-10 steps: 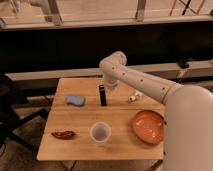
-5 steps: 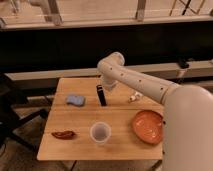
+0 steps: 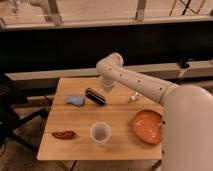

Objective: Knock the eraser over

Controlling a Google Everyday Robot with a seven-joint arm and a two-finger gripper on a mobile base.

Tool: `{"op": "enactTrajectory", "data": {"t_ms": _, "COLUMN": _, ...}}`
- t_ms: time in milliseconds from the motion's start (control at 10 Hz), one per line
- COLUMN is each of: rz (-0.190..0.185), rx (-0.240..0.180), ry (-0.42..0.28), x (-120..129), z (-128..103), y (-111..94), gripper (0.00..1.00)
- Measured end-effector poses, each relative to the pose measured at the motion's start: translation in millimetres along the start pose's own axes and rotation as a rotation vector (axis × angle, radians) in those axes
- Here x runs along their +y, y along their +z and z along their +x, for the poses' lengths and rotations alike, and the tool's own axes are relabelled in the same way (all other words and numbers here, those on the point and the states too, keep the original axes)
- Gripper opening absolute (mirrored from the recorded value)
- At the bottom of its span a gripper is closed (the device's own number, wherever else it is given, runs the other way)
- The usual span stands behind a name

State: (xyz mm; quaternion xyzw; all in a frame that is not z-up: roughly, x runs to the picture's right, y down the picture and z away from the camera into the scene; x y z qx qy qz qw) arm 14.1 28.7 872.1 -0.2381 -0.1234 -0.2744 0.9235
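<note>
While I watch through the single camera, the eraser (image 3: 95,96) is tipping over to the left, its base still on the wooden surface (image 3: 80,145), a slim black block slanting from upper left to lower right, in the far half of the surface and a little left of its middle. Just to its left sits a light blue pad (image 3: 75,100), close beside the eraser's left end; I cannot tell whether the two touch.

My arm (image 3: 135,82) reaches in from the right, a white jointed limb whose elbow bends above the far edge of the surface. The end effector (image 3: 107,90) points down just right of the eraser's upper end, very near it. It is clenched, but I cannot tell whether it touches the eraser.

Nearer to me, a clear cup (image 3: 100,133) stands upright around the middle of the near edge. An orange plate (image 3: 148,126) rests on the right side, and a dark red, pepper-like thing (image 3: 63,134) lies at the near-left corner. A small pale object (image 3: 133,97) sits on the right part of the surface, beneath the arm, too small for me to identify.
</note>
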Motion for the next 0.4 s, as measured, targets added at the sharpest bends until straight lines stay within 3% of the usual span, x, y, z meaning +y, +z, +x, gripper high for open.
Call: {"op": "enactTrajectory", "data": {"t_ms": 400, "rz": 0.003, "rx": -0.034, "ry": -0.037, "x": -9, "z": -17, "y": 4, "gripper": 0.04}}
